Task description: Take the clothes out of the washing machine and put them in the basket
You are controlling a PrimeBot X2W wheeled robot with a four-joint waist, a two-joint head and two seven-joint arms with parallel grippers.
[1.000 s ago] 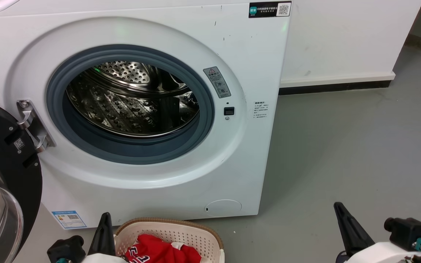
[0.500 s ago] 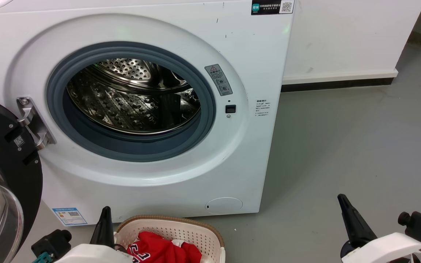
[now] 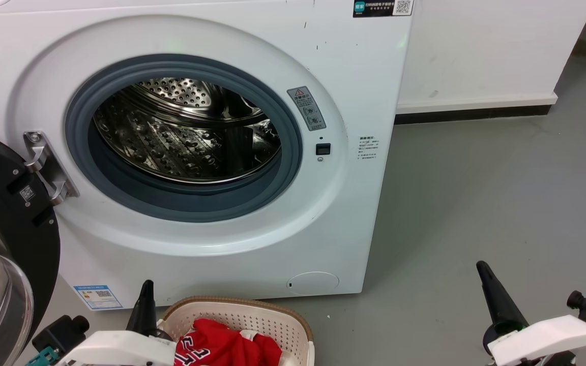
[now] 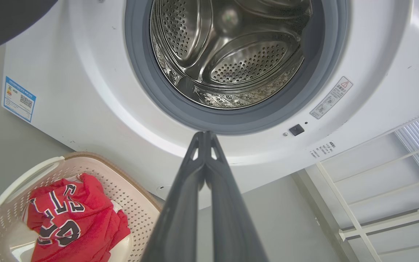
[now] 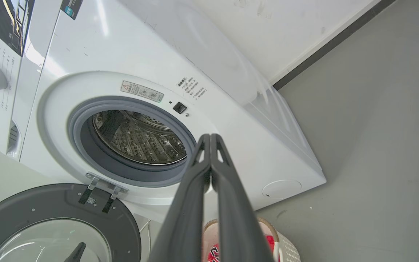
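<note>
The white washing machine [image 3: 252,244] stands with its dark glass door [image 3: 3,244] swung open to the left; what I see of its steel drum [image 3: 186,137] holds no fabric. Red clothes [image 3: 227,348] with black-and-white lettering lie in the cream basket [image 3: 252,312] on the floor in front. My left gripper [image 3: 146,292] is shut and empty, just left of the basket's rim. My right gripper [image 3: 484,269] is shut and empty, hanging over the floor to the machine's right. The left wrist view looks past shut fingers [image 4: 205,136] into the drum [image 4: 231,54], with the clothes [image 4: 71,222] at lower left.
Grey floor [image 3: 501,193] spreads to the right of the machine, bounded by a white wall [image 3: 476,51] with a dark baseboard. A white rack [image 4: 376,182] shows at the right of the left wrist view. The open door [image 5: 60,222] lies low in the right wrist view.
The head camera has tilted slightly, shifting the scene up and to the right. Both grippers have moved a little higher in the view. Both stay shut.
</note>
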